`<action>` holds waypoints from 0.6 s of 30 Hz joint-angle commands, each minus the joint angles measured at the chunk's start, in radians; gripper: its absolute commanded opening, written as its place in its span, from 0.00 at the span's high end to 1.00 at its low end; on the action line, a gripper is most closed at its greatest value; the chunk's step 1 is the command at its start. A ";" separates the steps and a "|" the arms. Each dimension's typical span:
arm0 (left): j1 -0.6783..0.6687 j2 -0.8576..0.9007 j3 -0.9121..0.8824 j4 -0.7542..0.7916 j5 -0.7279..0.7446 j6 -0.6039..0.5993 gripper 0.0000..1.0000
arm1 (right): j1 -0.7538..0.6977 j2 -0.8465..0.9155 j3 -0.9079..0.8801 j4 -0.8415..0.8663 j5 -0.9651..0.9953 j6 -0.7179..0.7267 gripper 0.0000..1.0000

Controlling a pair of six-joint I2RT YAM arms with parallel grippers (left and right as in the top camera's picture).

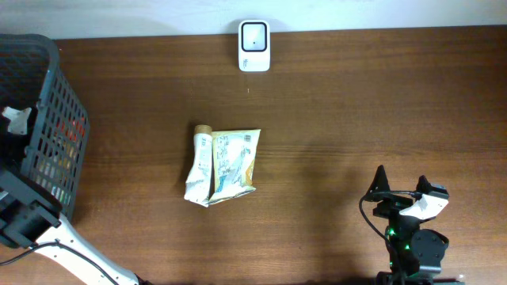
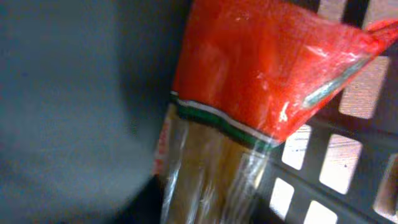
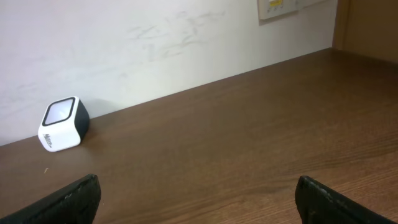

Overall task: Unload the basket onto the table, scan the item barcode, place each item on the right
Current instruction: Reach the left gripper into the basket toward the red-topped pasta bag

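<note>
Shows red packet (image 2: 261, 68) lying in basket (image 1: 47, 119), close against left hand (image 1: 17, 119) (grip impossible to tell). Shows right hand (image 3: 196, 199) gaping, idle above surface (image 1: 333, 111). Leaves lifting out, presenting it to scanner (image 1: 254, 46).

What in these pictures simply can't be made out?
- Red packet: left wrist view, blurred and cropped; no barcode readable.
- Basket contents: overhead, mostly hidden by its mesh wall and the left edge.
- Printing on the white pouch and yellow pouch: overhead, too small.
</note>
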 commanded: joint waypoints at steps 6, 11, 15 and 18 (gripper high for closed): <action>-0.002 0.057 0.110 -0.070 -0.032 -0.103 1.00 | 0.006 -0.004 -0.005 -0.007 0.006 0.007 0.01; -0.003 0.046 0.330 -0.173 0.028 -0.159 1.00 | 0.006 -0.004 -0.005 -0.007 0.006 0.007 0.01; -0.005 0.040 0.481 -0.251 0.066 -0.184 1.00 | 0.006 -0.004 -0.005 -0.007 0.006 0.007 0.01; -0.005 0.011 0.535 -0.286 0.105 -0.185 1.00 | 0.006 -0.004 -0.005 -0.007 0.006 0.007 0.01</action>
